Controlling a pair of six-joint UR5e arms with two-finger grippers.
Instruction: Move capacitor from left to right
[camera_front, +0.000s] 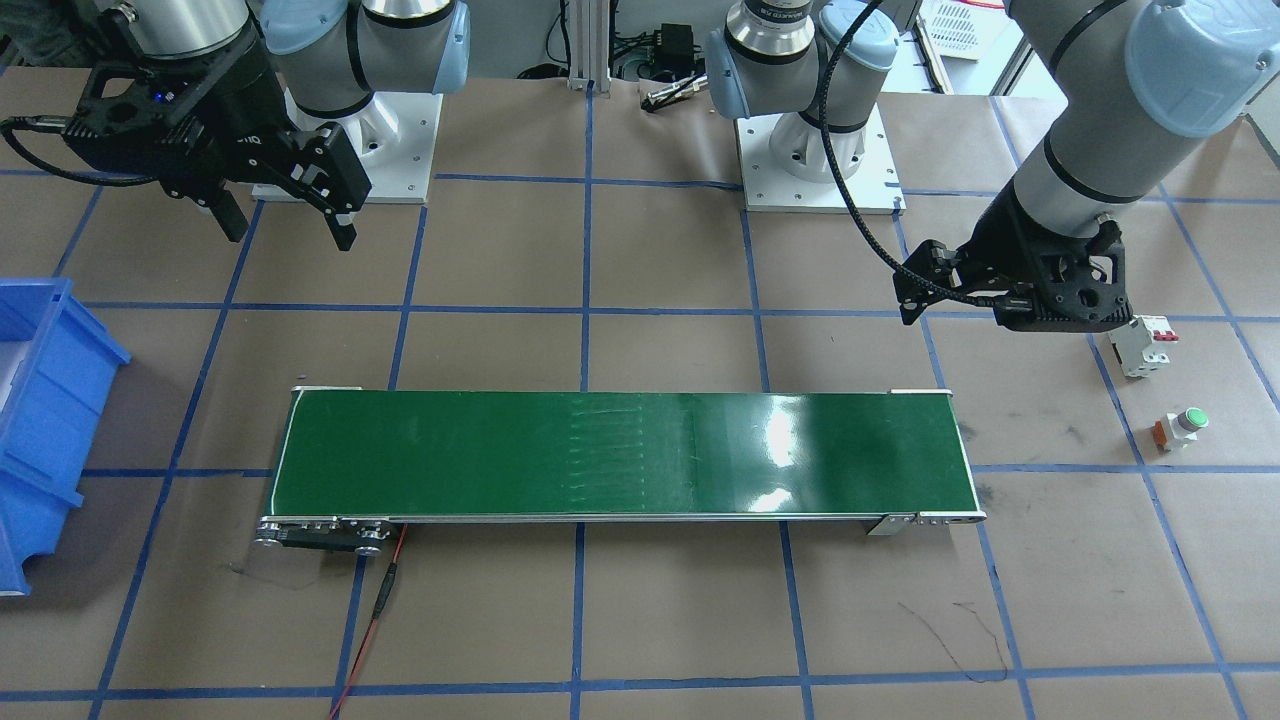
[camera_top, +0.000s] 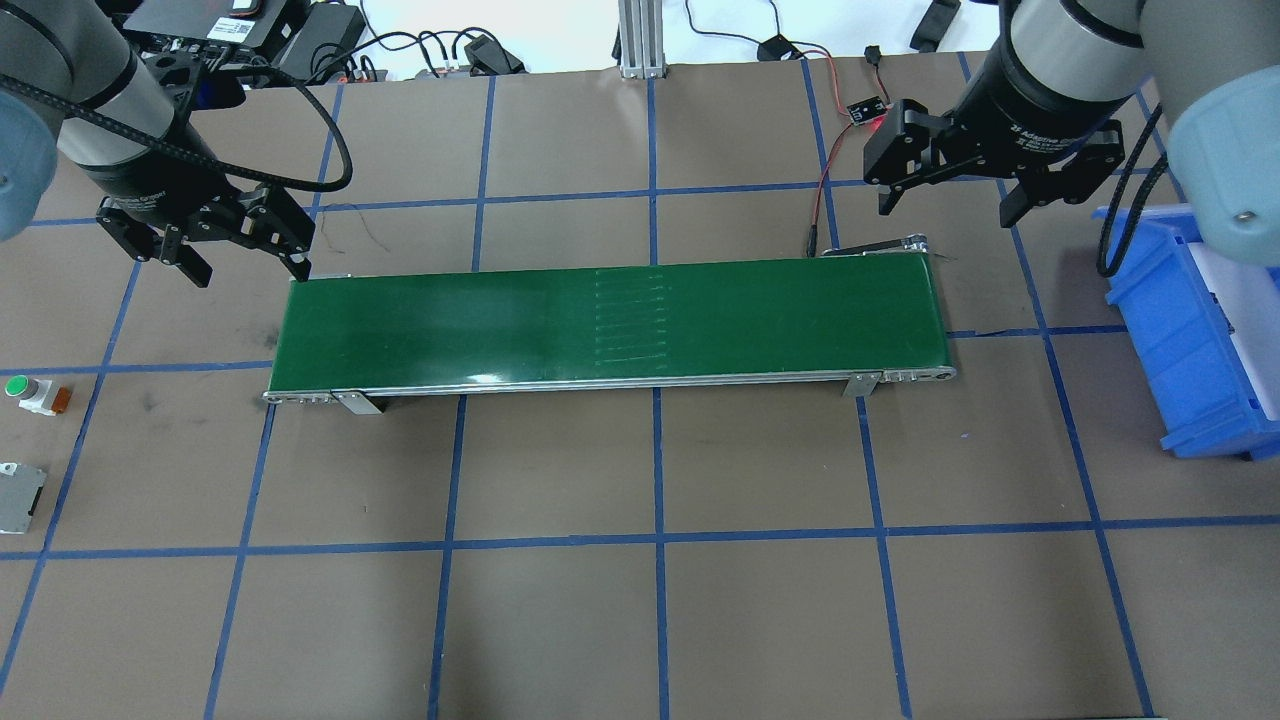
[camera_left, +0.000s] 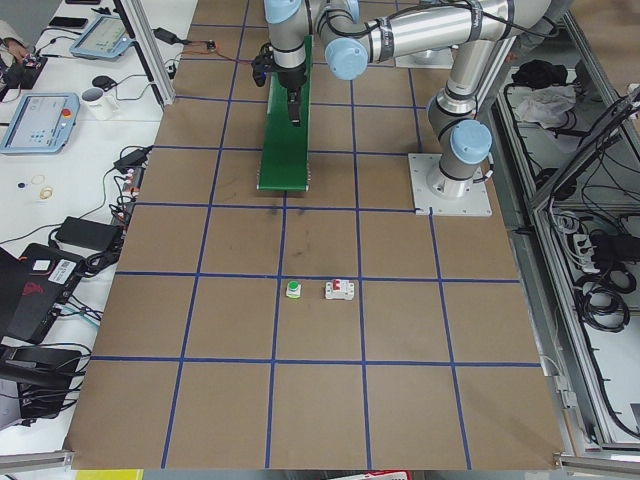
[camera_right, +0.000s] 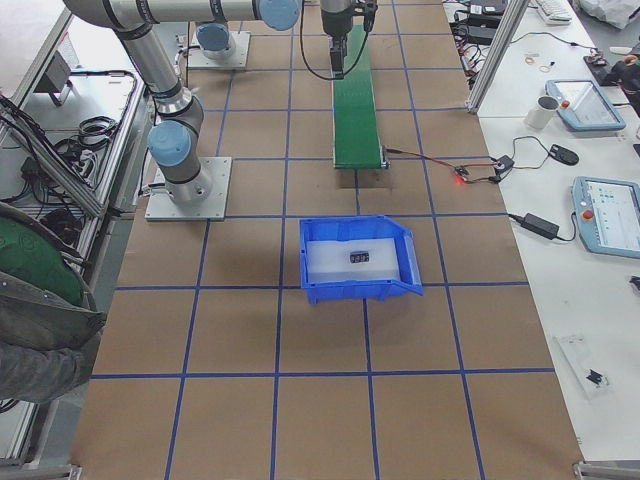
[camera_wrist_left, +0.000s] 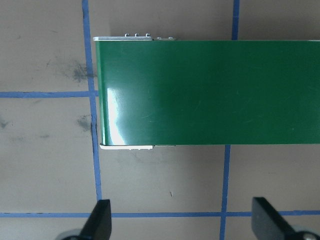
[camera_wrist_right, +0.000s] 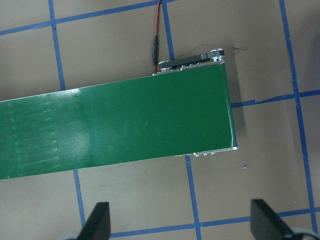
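Note:
A small dark stubby object, which looks like the capacitor (camera_right: 357, 257), lies on the white liner inside the blue bin (camera_right: 360, 291) on my right side. No other view shows it. My left gripper (camera_top: 250, 272) hangs open just behind the left end of the green conveyor belt (camera_top: 610, 320), with nothing between its fingers (camera_wrist_left: 100, 222). Behind the belt's right end, my right gripper (camera_top: 947, 210) is open and holds nothing; the right wrist view shows its fingertips (camera_wrist_right: 100, 222) over bare table. The belt surface carries nothing.
A white circuit breaker with red tabs (camera_front: 1140, 345) and a green-topped push button (camera_front: 1180, 428) stand on the table past the belt's left end. The blue bin (camera_top: 1170, 340) sits beyond the right end. A red wire (camera_front: 385, 600) trails from the belt motor.

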